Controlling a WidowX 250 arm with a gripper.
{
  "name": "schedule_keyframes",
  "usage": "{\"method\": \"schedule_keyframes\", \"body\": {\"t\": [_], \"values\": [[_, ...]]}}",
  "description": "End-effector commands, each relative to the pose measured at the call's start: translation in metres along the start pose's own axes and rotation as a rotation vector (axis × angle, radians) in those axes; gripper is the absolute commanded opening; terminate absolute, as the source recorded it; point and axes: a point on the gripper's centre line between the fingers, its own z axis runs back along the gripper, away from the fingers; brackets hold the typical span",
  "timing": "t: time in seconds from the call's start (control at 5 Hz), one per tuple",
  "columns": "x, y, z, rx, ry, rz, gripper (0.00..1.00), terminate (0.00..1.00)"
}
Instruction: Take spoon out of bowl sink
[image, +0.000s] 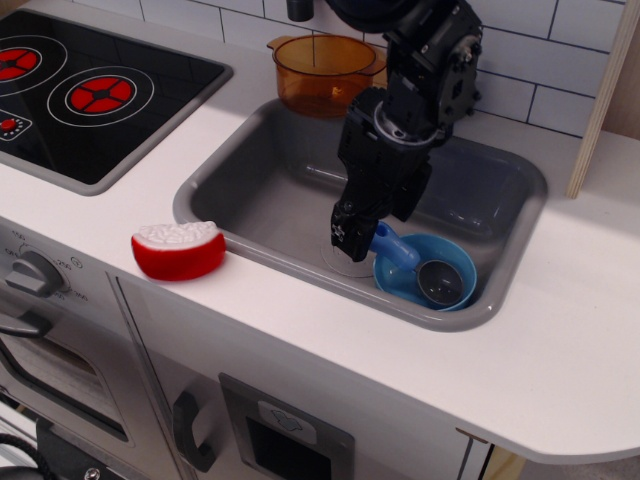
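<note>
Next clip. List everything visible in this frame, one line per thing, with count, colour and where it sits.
spoon: 1, blue handle with grey head, lying in the bowl, handle sticking out over its left rim
bowl: 1, light blue, in the front right corner of the sink
sink: 1, grey, set in the white counter
pot: 1, transparent orange, on the counter behind the sink
red and white toy: 1, on the counter front left of the sink
stove top: 1, black with red burners, left of the sink
counter: 1, white, around sink and stove
tiled wall: 1, white, at the back
gripper: 1, black, lowered into the sink at the spoon's handle; it has not closed
</note>
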Motion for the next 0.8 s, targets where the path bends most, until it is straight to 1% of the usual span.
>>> {"method": "schedule_keyframes", "body": {"t": [0.0, 0.2, 0.4, 0.6], "values": [[-0.002, -0.008, 0.008, -0.025, 0.000, 0.011, 0.00, 0.00], [-0.002, -0.008, 0.007, -0.027, -0.005, 0.013, 0.00, 0.00], [0.000, -0.006, 0.011, -0.019, 0.005, 0.023, 0.00, 0.00], [0.006, -0.007, 0.021, -0.009, 0.042, 0.051, 0.00, 0.00]]}}
